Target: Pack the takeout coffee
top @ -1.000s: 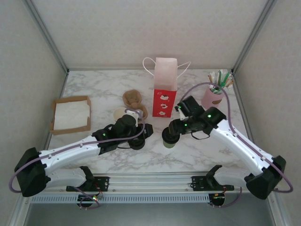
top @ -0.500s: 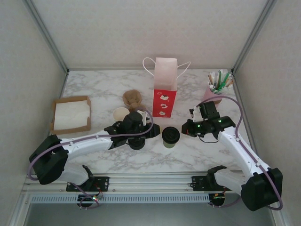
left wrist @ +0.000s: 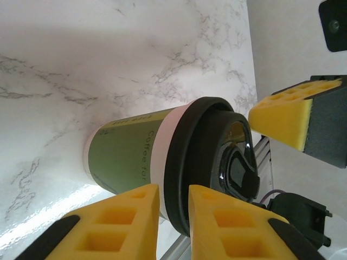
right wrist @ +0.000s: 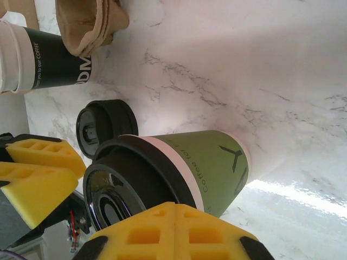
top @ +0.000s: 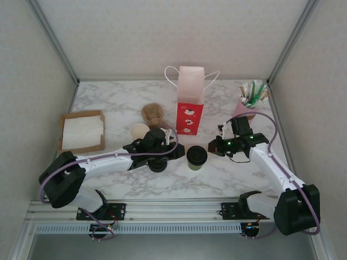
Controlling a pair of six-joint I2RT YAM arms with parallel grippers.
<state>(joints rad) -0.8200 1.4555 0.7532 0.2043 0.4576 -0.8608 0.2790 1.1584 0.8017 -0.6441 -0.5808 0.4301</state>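
Fingers (right wrist: 141, 230) together, right gripper (top: 213, 146) sits near takeout coffee (top: 196, 157).

Looking down from high and behind over the whole table (top: 217, 173), and from both wrists, close and low, at the same takeout coffee (top: 196, 157).

White arms (top: 105, 161), black joints, purple cables (top: 272, 125), yellow foam jaws

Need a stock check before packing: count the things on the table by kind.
Paper coffee cups: 2 (green lidded cup, lidless cup)
Loose black lid: 1
Paper bag: 1
Napkin tray: 1
Pink holder with sticks: 1
Brown paper bundle: 1
Total: 7
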